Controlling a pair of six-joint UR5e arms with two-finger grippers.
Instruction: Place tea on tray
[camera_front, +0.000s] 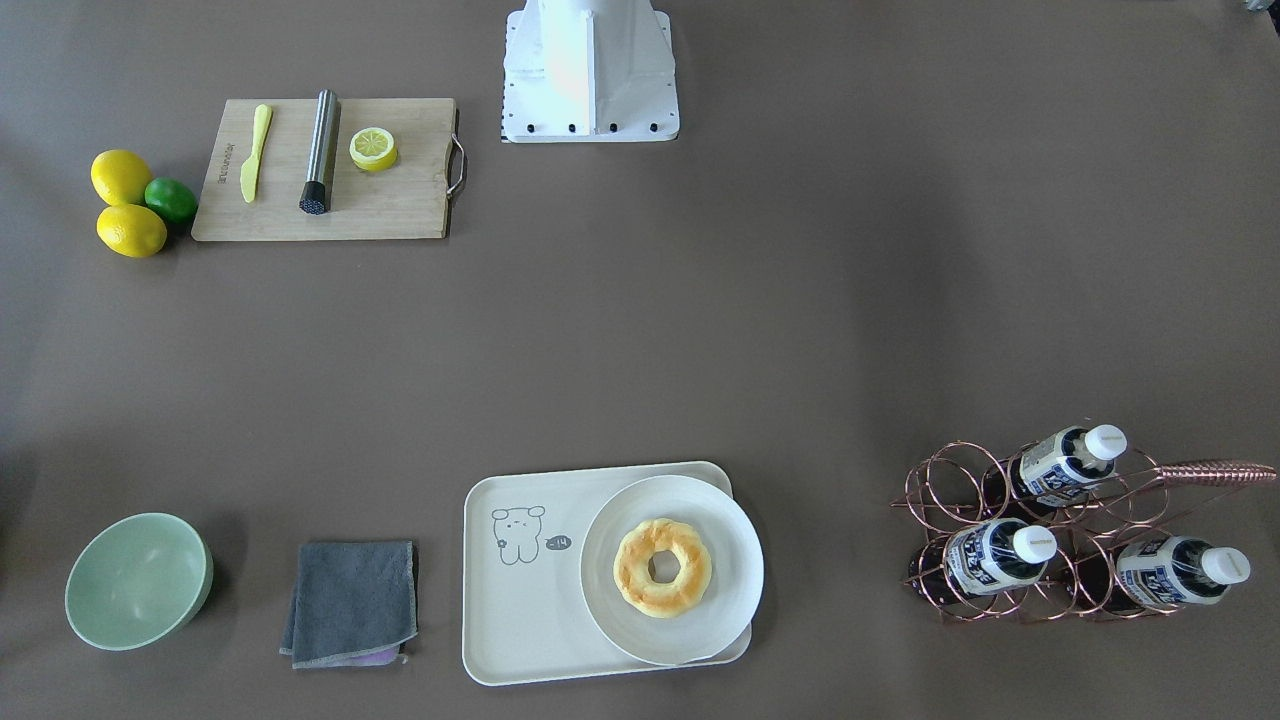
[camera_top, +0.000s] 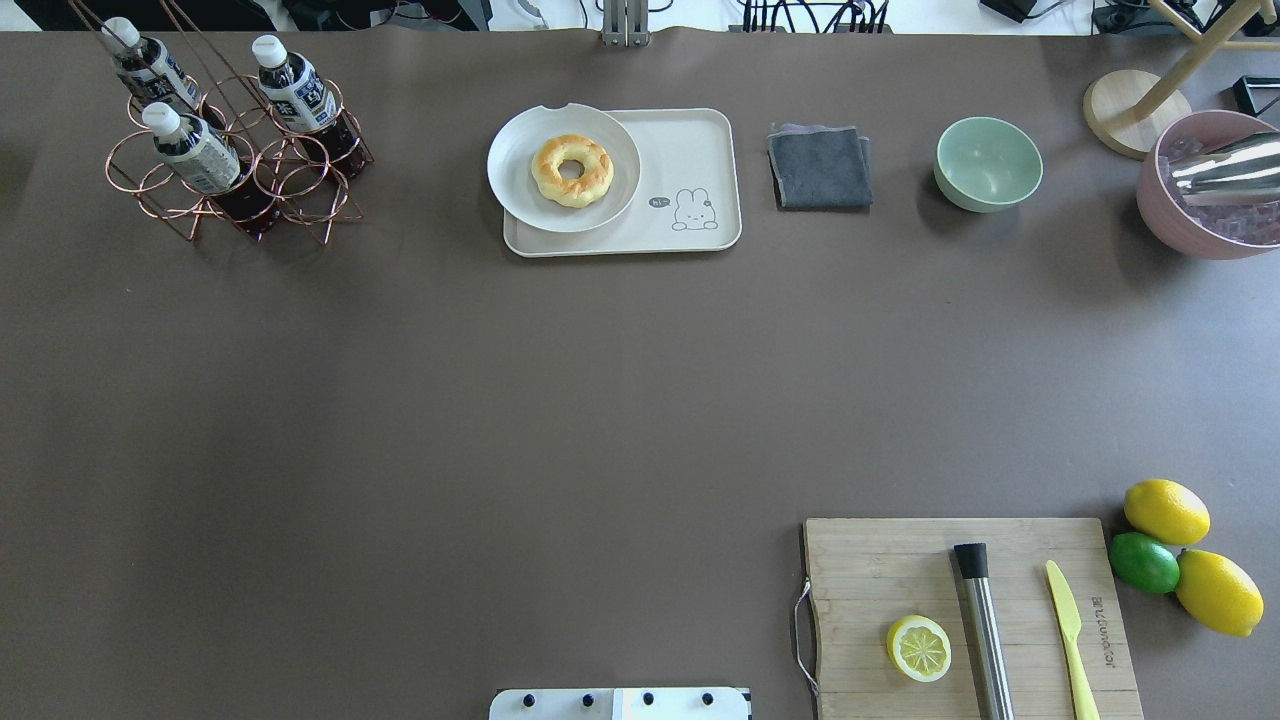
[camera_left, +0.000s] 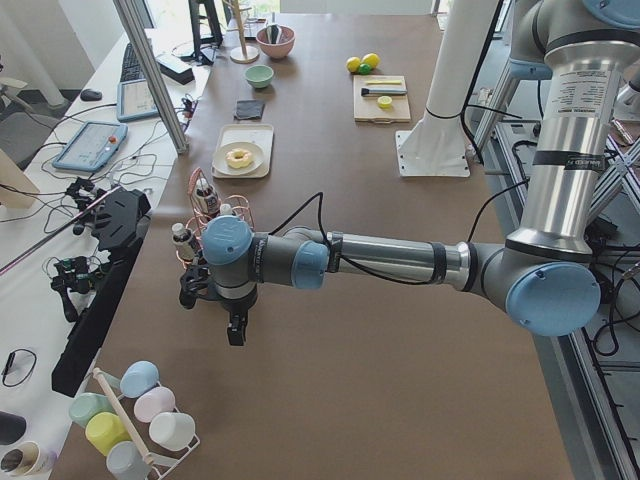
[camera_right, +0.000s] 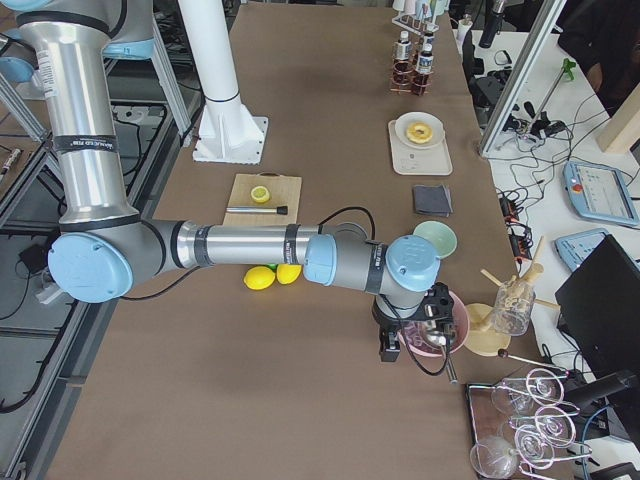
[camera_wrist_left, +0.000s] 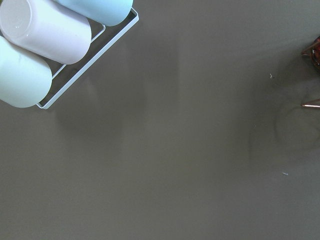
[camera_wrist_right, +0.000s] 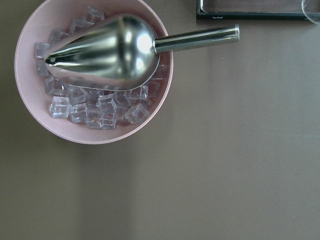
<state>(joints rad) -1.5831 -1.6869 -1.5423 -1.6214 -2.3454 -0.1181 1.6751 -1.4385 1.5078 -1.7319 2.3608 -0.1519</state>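
Three tea bottles with white caps lie in a copper wire rack at the table's far left corner. The cream tray with the bear drawing sits mid-table on the far side, with a round white plate and a donut on one half. In the exterior left view, my left gripper hangs over the table short of the rack. My right gripper, seen in the exterior right view, hovers by a pink ice bowl. I cannot tell whether either gripper is open or shut.
A grey cloth and a green bowl lie beside the tray. A cutting board holds a lemon half, a steel muddler and a yellow knife, with lemons and a lime next to it. Pastel cups sit in a rack near my left gripper.
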